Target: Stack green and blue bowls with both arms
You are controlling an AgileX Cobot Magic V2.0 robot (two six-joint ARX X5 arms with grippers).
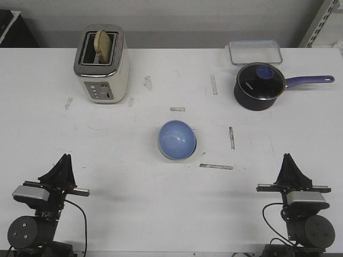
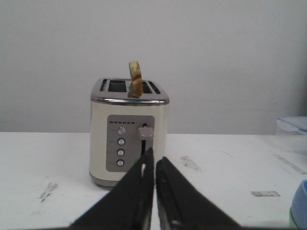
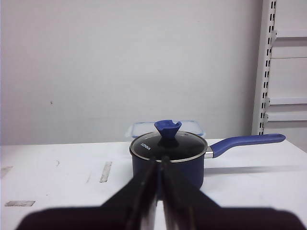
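Observation:
The pale blue bowl (image 1: 177, 139) rests in the middle of the white table (image 1: 123, 187), and a thin mint rim of the green bowl (image 1: 159, 143) shows under its left edge, so the blue one seems nested in the green. The left wrist view catches the edge of the blue bowl (image 2: 301, 200) above a strip of green bowl (image 2: 294, 218). My left gripper (image 1: 65, 159) (image 2: 154, 155) is shut and empty near the front left. At the front right, my right gripper (image 1: 288, 158) (image 3: 159, 160) is shut and empty too. Both are far from the bowls.
A cream toaster (image 1: 102, 65) (image 2: 128, 136) with a slice of toast stands at the back left. A dark blue lidded saucepan (image 1: 261, 85) (image 3: 169, 158) with its handle pointing right sits at the back right, a clear lidded container (image 1: 255, 52) behind it. Tape marks dot the table.

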